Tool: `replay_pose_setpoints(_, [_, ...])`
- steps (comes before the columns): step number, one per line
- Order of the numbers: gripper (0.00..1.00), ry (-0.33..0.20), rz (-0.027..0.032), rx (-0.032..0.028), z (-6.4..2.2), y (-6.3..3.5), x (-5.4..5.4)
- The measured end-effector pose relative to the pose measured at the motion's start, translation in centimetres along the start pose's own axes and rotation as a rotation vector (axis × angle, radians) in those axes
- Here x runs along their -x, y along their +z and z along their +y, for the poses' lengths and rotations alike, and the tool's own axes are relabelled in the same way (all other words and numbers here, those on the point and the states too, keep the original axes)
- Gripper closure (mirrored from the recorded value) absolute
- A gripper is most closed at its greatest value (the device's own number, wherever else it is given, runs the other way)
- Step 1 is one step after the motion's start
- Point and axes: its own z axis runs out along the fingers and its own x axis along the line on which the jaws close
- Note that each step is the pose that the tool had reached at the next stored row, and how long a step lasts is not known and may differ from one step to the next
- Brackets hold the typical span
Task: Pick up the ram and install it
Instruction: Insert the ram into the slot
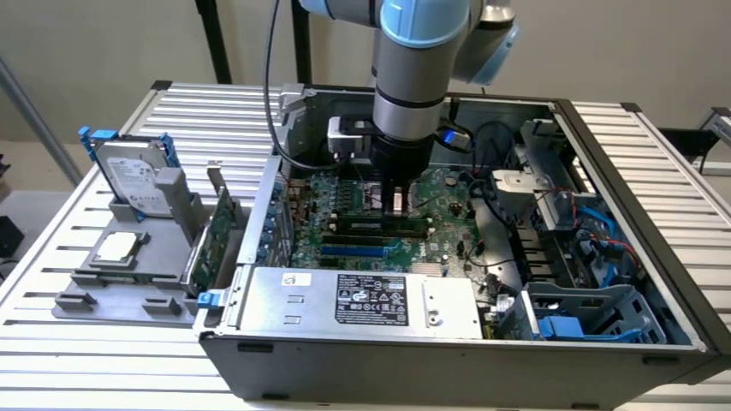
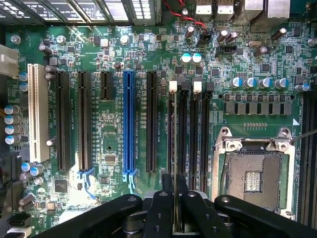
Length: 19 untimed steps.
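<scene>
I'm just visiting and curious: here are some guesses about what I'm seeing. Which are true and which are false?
1. The gripper holds a thin board edge-on over the motherboard. True: the ram sits between its fingers.
2. The computer case is closed. False: its side is off, and the motherboard is exposed.
3. The hard drive stands in a grey holder outside the case. True.
4. The processor socket has a fan mounted on it. False: it is bare.
5. The long blue slot has a card in it. False: it is empty.
</scene>
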Motion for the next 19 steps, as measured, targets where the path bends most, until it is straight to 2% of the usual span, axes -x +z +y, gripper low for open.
replay_pose_setpoints(5, [0.85, 0.0, -0.0003, -0.0002, 0.0, 0.01, 0.0])
replay_pose_setpoints(6, [0.78, 0.0, -0.0004, -0.0001, 0.0, -0.18, 0.0])
replay_pose_setpoints(10, [0.78, 0.0, -0.0002, 0.0007, 0.02, -1.89, 0.0])
replay_pose_setpoints(15, [0.78, 0.0, -0.0001, 0.0008, 0.25, -3.44, 0.0])
replay_pose_setpoints(18, [0.8, 0.0, -0.0004, 0.0007, 0.28, -3.65, 0.0])
replay_pose_setpoints(19, [0.87, 0.0, -0.0004, 0.0007, 0.29, -3.65, 0.0])
